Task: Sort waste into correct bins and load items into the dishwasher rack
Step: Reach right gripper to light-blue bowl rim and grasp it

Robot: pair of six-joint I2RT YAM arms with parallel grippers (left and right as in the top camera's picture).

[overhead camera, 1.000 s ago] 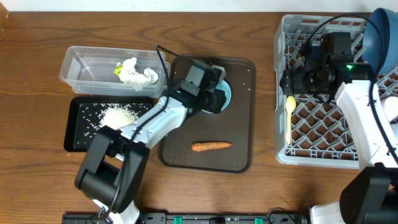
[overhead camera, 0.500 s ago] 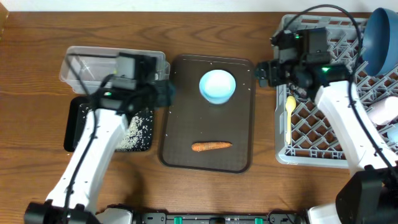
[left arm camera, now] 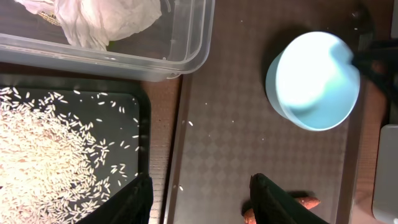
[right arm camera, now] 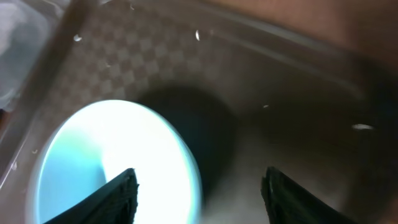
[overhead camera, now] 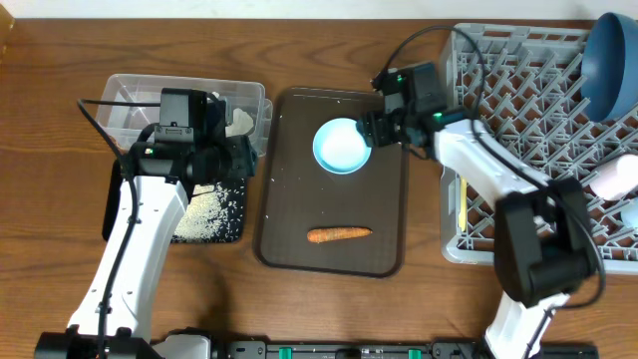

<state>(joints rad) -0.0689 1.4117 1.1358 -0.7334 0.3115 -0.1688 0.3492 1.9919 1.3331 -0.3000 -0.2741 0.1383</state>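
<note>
The small light blue bowl (overhead camera: 342,147) (left arm camera: 313,81) (right arm camera: 112,162) stands on the dark brown serving tray. The carrot piece (overhead camera: 339,235) (left arm camera: 302,201) lies nearer the tray's front. My right gripper (overhead camera: 371,130) (right arm camera: 199,177) is open, with the bowl's right rim between its fingers. My left gripper (overhead camera: 244,160) (left arm camera: 202,186) is open and empty over the gap between the black tray (overhead camera: 243,224) (left arm camera: 144,124) and the serving tray. Rice (overhead camera: 204,214) (left arm camera: 43,149) lies in the black tray. Tissue (overhead camera: 239,120) (left arm camera: 106,18) lies in the clear tub (overhead camera: 130,85) (left arm camera: 186,56).
The brown serving tray (overhead camera: 384,199) (left arm camera: 249,137) (right arm camera: 280,93) carries a few stray rice grains. The grey rack (overhead camera: 518,120) at the right holds the dark blue bowl (overhead camera: 613,60), pale yellow spoon (overhead camera: 461,211), pink cup (overhead camera: 618,179) and a light blue cup (overhead camera: 630,212).
My left arm pulled back from the bowl to the left, over the bins. My right arm swung left from the rack to the light blue bowl.
</note>
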